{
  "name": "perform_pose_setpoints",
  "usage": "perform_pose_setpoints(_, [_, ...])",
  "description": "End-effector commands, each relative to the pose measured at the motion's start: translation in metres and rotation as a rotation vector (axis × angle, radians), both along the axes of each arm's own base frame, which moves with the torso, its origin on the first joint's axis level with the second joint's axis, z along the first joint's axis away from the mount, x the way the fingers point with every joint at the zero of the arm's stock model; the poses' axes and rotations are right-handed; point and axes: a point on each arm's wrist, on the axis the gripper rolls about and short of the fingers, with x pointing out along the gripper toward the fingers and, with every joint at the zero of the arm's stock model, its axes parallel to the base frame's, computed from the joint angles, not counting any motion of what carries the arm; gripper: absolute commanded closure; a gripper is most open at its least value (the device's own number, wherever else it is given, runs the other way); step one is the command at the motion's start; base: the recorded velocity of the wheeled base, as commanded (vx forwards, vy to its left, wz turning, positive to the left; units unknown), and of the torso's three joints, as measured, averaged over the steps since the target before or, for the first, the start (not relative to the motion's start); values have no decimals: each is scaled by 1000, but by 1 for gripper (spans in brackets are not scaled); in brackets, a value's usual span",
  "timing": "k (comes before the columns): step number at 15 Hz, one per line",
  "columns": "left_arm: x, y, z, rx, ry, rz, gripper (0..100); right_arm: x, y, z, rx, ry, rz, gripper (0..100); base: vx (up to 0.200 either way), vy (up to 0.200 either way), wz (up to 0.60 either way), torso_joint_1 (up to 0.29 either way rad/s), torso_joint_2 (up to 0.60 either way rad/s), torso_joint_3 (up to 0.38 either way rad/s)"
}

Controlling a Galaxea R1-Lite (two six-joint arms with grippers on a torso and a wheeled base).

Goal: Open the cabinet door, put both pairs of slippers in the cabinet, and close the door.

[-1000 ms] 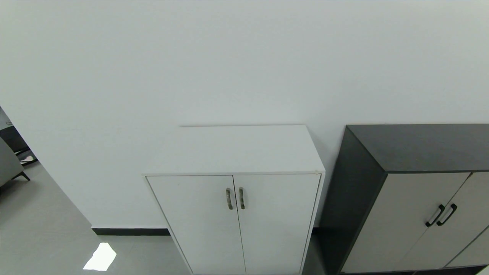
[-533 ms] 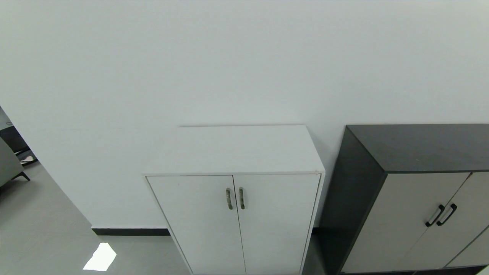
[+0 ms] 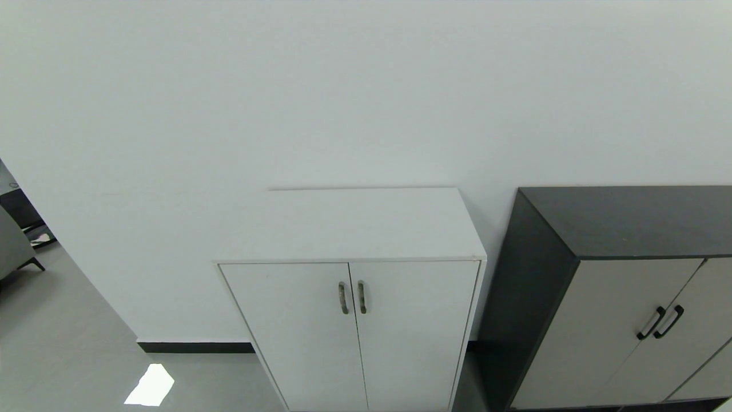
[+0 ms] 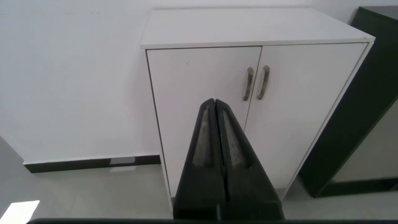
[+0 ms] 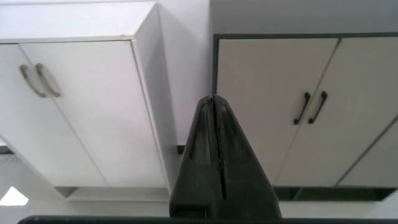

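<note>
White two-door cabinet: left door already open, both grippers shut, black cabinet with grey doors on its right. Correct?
No: head view shows both doors of the white two-door cabinet shut. The left gripper and right gripper are shut, and the black cabinet with grey doors stands on its right.

my left pincer [image 4: 215,101] has its two fingers pressed flat together, tips pointing toward the white cabinet [image 4: 186,81]. both of its doors are closed, and the two handles [image 4: 249,84] stand upright side by side at the seam. a dark cabinet [image 4: 364,118] stands just beside it. a black skirting strip [image 4: 81,165] runs where the wall [image 4: 68,74] meets the grey floor [image 4: 93,193].
</note>
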Motion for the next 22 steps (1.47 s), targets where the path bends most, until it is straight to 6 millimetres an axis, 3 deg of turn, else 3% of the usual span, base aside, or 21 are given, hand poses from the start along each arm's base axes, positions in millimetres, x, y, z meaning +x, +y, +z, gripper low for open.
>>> perform_pose_setpoints(1, [0,0,0,0,-1,0,100,0,-1,0,5,-4,-34,100,0,0,0,0,0,0])
perform_pose_setpoints(7, [0,0,0,0,-1,0,100,0,-1,0,12,-2,-43,100,0,0,0,0,0,0])
perform_pose_setpoints(10, [0,0,0,0,-1,0,100,7,-1,2,39,90,-62,100,0,0,0,0,0,0])
perform_pose_setpoints(13, [0,0,0,-3,0,2,100,-1,-1,0,49,-12,-45,100,0,0,0,0,0,0])
perform_pose_setpoints(22, [0,0,0,-2,-1,0,100,0,-1,0,80,-13,-48,100,0,0,0,0,0,0])
